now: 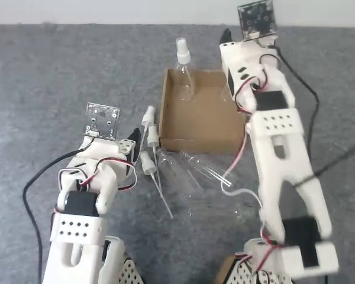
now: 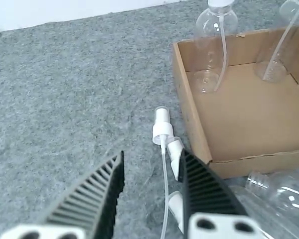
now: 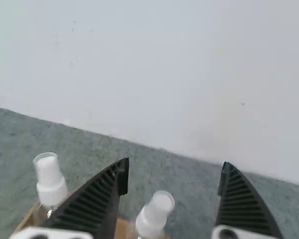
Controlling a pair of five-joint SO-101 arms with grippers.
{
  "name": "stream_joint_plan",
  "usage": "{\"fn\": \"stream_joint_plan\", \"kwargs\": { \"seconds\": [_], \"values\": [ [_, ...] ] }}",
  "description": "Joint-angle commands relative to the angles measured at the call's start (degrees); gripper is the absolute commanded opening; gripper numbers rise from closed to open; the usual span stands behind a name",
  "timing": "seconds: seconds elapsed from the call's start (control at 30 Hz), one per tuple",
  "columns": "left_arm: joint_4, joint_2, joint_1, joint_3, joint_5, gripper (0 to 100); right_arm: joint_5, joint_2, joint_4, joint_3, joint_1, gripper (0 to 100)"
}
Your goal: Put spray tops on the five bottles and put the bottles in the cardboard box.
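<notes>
The cardboard box [image 1: 208,127] sits mid-table. Two clear bottles with spray tops stand in its far part: one [image 1: 184,70] [image 2: 215,35] [image 3: 50,180] at the far left corner, the other [image 2: 281,42] [image 3: 155,211] beneath my right gripper [image 1: 229,44] [image 3: 174,167], which is open above it. Three loose spray tops [image 1: 149,139] [image 2: 162,127] lie left of the box. My left gripper [image 1: 136,142] [image 2: 151,154] is open low over them. Uncapped clear bottles [image 1: 173,170] [image 2: 281,191] lie in front of the box.
Grey felt covers the table [image 1: 59,71], with free room at the far left. A white wall [image 3: 189,59] stands behind the table. Long dip tubes [image 1: 163,198] from the loose tops stretch toward the front edge.
</notes>
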State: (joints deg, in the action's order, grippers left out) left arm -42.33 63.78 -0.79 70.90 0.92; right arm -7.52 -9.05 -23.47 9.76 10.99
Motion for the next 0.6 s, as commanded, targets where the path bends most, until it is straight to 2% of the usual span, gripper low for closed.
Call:
{"fn": "stream_joint_plan", "kwargs": {
  "seconds": [0.0,0.13,0.23,0.33,0.43,0.57],
  "values": [
    [1.3,1.0,0.0,-0.4,-0.1,16,-1.1,-10.4,-15.1,-2.9,-0.1,23.8],
    [1.3,0.9,0.0,-0.4,-0.1,16,-1.1,-16.4,-37.0,-1.8,1.5,23.8],
    [1.3,0.9,-0.1,-0.4,-0.1,16,-1.1,-18.7,-51.7,0.0,5.6,24.1],
    [1.3,0.9,-0.1,-0.4,-0.1,16,-2.5,-18.9,-61.5,3.3,11.8,24.1],
    [1.3,0.8,-0.1,-0.4,-0.1,16,-7.5,-18.9,-62.8,9.7,18.1,24.1],
    [1.3,0.7,-0.1,-0.4,-0.1,16,-8.4,-18.9,-55.8,19.4,22.5,24.2]
  ]
}}
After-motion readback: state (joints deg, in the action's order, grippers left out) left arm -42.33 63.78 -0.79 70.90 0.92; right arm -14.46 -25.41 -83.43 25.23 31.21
